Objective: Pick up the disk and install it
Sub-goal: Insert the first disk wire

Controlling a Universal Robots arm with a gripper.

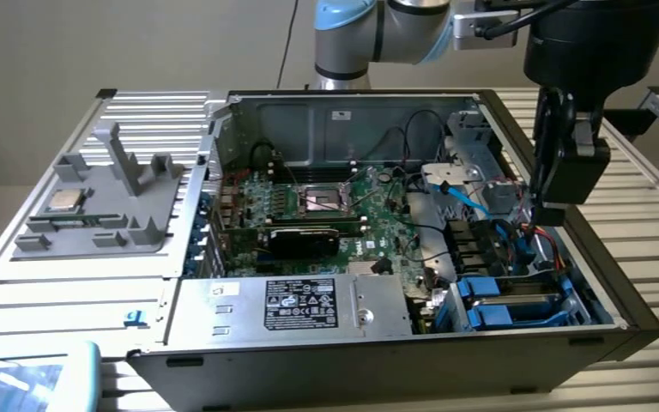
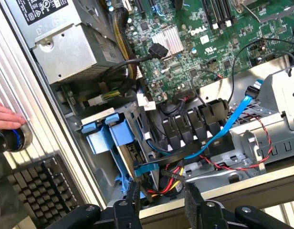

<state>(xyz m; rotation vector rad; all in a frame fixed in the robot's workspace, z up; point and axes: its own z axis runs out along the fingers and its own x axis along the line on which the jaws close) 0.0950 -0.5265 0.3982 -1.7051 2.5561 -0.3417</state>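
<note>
The disk (image 1: 510, 307) lies in the drive bay at the front right corner of the open computer case, in the exterior view's right; its blue carrier frame shows and a strip of grey metal between the blue parts. In the wrist view the carrier's blue handles (image 2: 110, 132) stick out of the bay, and the drive body is mostly hidden. My gripper (image 1: 549, 210) hangs over the case's right side, above and behind the bay. Its black fingers (image 2: 132, 196) stand apart, so the gripper (image 2: 161, 198) is open with only cables seen through the gap.
A big silver box with a black label (image 1: 306, 302) fills the case's front. The green motherboard (image 1: 318, 206) lies behind it. Blue and red cables (image 2: 233, 119) cross near the bay. A grey fixture holding a small chip (image 1: 66, 202) stands at the exterior view's left. A hand (image 2: 6, 117) and a keyboard (image 2: 42, 186) are beside the case.
</note>
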